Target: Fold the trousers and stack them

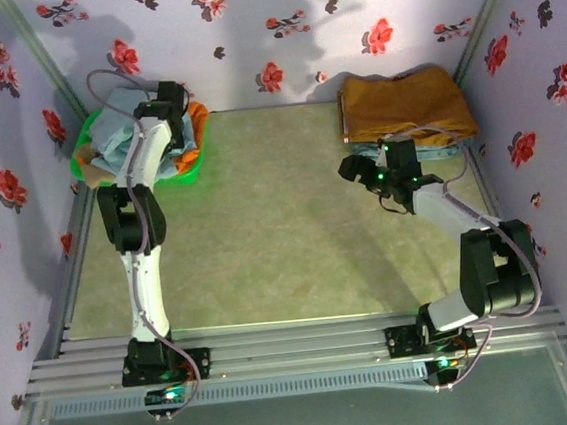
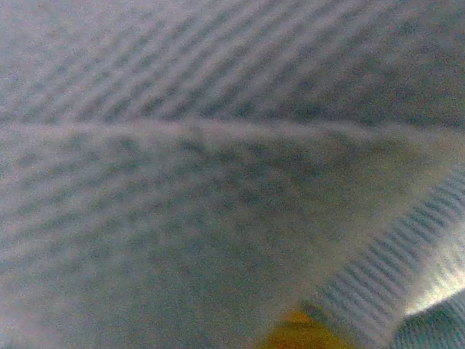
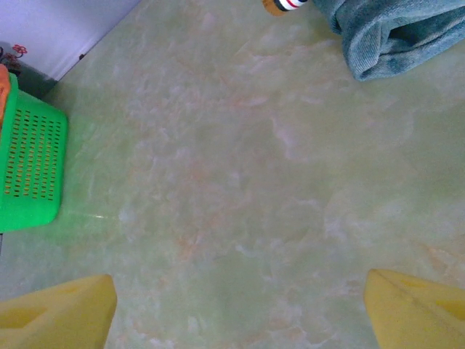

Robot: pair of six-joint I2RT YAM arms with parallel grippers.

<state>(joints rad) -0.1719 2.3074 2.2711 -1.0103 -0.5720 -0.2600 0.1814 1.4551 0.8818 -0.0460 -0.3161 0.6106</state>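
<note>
1. Risk: the left claw (image 1: 161,106), closed deep in the green basket (image 1: 187,173), may hold only a thin fold of the trousers (image 1: 114,140) that slips, or drag the orange garment (image 1: 197,118) up too.
2. The trousers lie bunched in that basket, far left, cloth pressed against the claw, apparently pinched.
3. The right claw (image 3: 240,291) is wide open and empty over the bare counter (image 1: 266,234), well apart.

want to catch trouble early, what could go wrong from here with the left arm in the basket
1. The left jaws are shut on the trousers in the green basket, with an orange garment against them; lifting may drag that out or tip the basket.
2. The right jaws hang open near the folded mustard-brown garment; a careless swing could nudge it.
</note>
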